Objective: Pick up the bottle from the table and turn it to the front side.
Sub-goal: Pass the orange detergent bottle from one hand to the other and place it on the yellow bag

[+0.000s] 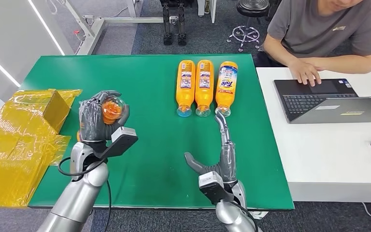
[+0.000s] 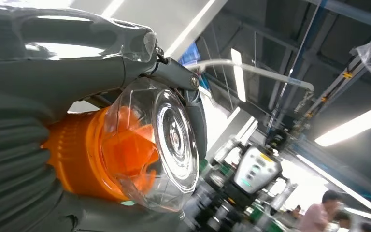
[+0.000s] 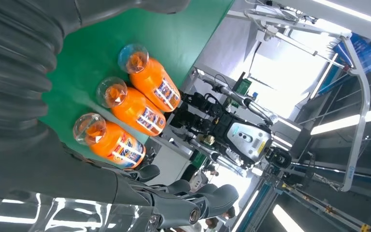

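Orange bottle (image 1: 111, 109) (clear cap toward the camera) sits grasped in the left hand (image 1: 98, 118) at centre left, while the right hand (image 1: 221, 154), fingers spread, holds nothing at lower centre.

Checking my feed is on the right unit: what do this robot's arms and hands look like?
Silver tube arms. The left hand and right hand are grey with darker fingers. A boxy grey camera block with a pale face sits at each wrist; a black cable loops beside the left forearm. Wrist covers are ribbed grey.
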Robot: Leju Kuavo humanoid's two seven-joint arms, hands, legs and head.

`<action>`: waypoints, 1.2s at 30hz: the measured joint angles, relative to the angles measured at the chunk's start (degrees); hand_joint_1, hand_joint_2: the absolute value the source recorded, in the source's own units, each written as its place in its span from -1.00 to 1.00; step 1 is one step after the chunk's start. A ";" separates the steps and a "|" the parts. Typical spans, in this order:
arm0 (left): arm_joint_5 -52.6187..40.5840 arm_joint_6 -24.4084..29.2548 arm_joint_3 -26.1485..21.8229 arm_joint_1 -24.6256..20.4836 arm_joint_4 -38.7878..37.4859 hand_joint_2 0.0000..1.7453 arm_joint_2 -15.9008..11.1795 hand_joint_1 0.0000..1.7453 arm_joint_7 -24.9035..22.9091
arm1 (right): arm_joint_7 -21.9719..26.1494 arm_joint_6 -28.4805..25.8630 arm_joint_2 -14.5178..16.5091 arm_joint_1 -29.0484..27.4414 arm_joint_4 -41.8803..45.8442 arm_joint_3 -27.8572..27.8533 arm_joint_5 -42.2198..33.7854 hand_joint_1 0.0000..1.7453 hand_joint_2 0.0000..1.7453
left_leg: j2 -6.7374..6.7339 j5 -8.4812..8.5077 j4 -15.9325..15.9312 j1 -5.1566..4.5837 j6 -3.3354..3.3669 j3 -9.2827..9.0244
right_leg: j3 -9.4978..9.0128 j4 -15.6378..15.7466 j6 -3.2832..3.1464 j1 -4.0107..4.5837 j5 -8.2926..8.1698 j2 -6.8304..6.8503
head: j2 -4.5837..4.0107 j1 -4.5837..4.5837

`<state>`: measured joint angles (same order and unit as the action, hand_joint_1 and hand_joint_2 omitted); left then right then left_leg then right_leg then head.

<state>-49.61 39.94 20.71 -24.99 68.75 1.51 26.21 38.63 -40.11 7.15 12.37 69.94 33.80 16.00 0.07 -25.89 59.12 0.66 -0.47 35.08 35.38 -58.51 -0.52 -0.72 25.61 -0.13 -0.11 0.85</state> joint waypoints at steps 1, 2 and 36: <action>-2.43 0.01 -0.04 -0.60 -0.24 1.00 -0.95 1.00 -1.87 | -0.22 0.00 0.18 -0.18 0.24 -0.32 0.58 -1.00 1.00 | 0.00 0.00 0.00 0.00 0.00 0.00 | 0.00 -0.01 0.00 0.00 0.00 0.00 | 0.00 0.00; -5.36 0.01 -0.09 -1.18 -0.45 1.00 -1.95 1.00 -3.98 | -0.55 0.00 0.32 -0.46 0.58 -0.66 1.15 -1.00 1.00 | -0.01 0.00 -0.01 0.00 0.00 0.00 | 0.00 -0.01 0.00 0.00 0.00 -0.01 | 0.00 0.00; -37.55 -9.12 -2.60 -8.99 -30.07 1.00 -13.35 1.00 -17.36 | -7.49 1.13 0.97 -5.71 9.95 -2.24 6.94 -1.00 1.00 | -0.10 0.00 -0.01 -0.01 0.00 0.00 | 0.05 0.00 -0.02 0.00 0.00 -0.10 | 0.00 -0.02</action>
<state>-87.15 30.82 18.12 -33.98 38.68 -11.85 8.85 31.15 -38.98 8.13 6.66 79.88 31.56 22.93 -0.03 -25.89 59.11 0.65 -0.47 35.08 35.43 -58.51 -0.54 -0.72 25.61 -0.23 -0.11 0.83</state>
